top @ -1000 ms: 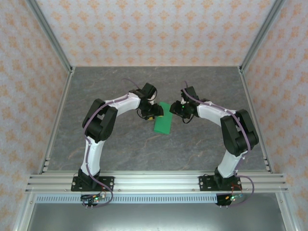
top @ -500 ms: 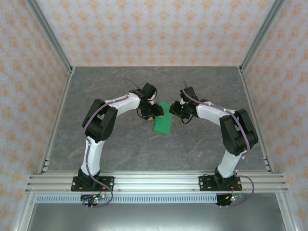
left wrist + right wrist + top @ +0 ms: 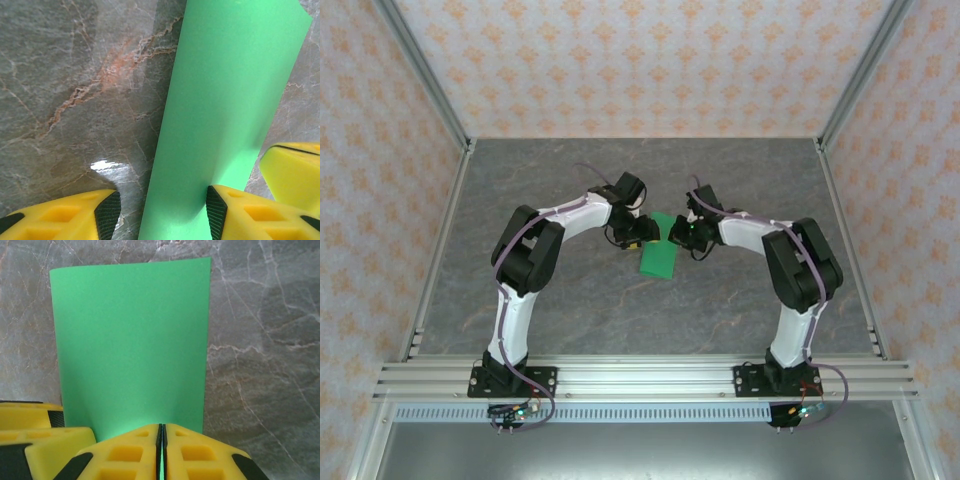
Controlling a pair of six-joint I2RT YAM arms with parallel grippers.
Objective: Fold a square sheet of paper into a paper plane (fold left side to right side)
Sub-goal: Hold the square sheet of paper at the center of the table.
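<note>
Green paper, dead centre of the grey marbled table (image 3: 570, 310), and both arms are crowding in on it. From above, the square sheet of paper (image 3: 658, 255) reads as a narrow tilted rectangle. The left gripper (image 3: 638, 236) is at its 10 o'clock side and the right gripper (image 3: 682, 236) at its 2 o'clock.

On the right wrist camera, the right gripper (image 3: 161, 432) has its yellow fingers pressed together with a sliver of green showing between them. They're over the middle of the paper, and the sheet (image 3: 132, 340) runs away flat toward 12 o'clock.

Over to the left wrist camera: the left gripper (image 3: 161, 212) has its jaws apart, one pad on bare stone at 7 o'clock and the other at the paper's edge. The sheet (image 3: 225, 100) passes between them, ungripped.

How will it handle? My read is featherlight, floppy and slick on that polished top. It will bow rather than hold a line, and a hard tug could wrinkle or tear it. The safest hold looks like a shallow nip right at an edge or corner, with the other fingers pinning it flat so it can't skate during the left-to-right fold.
</note>
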